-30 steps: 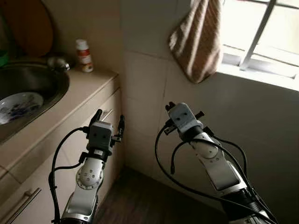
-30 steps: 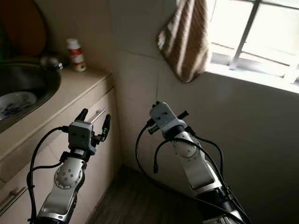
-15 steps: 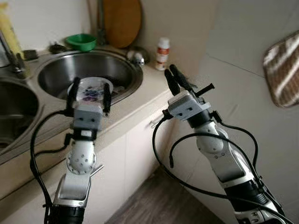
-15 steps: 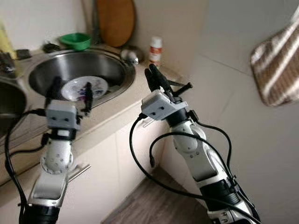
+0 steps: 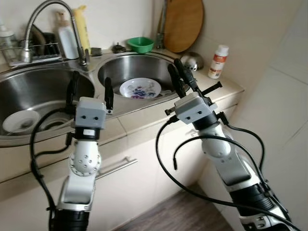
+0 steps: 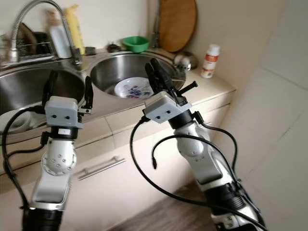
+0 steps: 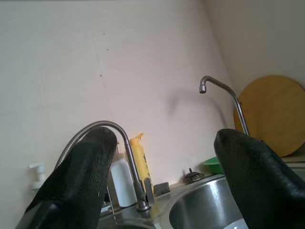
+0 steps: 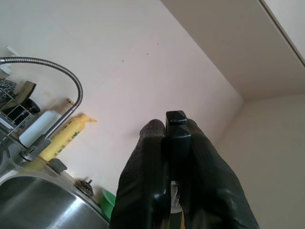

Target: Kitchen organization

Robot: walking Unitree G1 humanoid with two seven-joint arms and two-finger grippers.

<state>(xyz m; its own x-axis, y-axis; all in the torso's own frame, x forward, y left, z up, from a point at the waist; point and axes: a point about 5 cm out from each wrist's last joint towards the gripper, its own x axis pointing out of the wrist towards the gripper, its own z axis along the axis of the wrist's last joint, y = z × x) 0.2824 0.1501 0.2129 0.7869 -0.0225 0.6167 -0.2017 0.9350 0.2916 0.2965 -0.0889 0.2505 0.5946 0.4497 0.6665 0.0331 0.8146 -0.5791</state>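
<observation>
From the head views, the robot stands before a double sink (image 5: 57, 77) set in a counter. A patterned plate (image 5: 140, 88) lies flat in the right basin, a white bowl (image 5: 20, 121) in the left, with a green bowl (image 5: 141, 44), a round wooden board (image 5: 184, 24) and a small bottle (image 5: 218, 61) along the back. The left gripper (image 5: 89, 90) is raised at the counter edge, fingers spread wide and empty. The right gripper (image 5: 182, 78) hangs over the right basin's near rim, fingers pressed together, holding nothing.

In the left wrist view, the two fingers (image 7: 81, 176) stand well apart, framing the tap (image 7: 121, 157) and a yellow bottle (image 7: 139, 164).

In the right wrist view, the fingers (image 8: 157, 171) are closed tight against each other.

The risks, as I judge them: the right gripper would need to open before it could take the plate, and a flat plate on steel may slide or chip against the basin wall. The loose cables could also snag the counter edge.
</observation>
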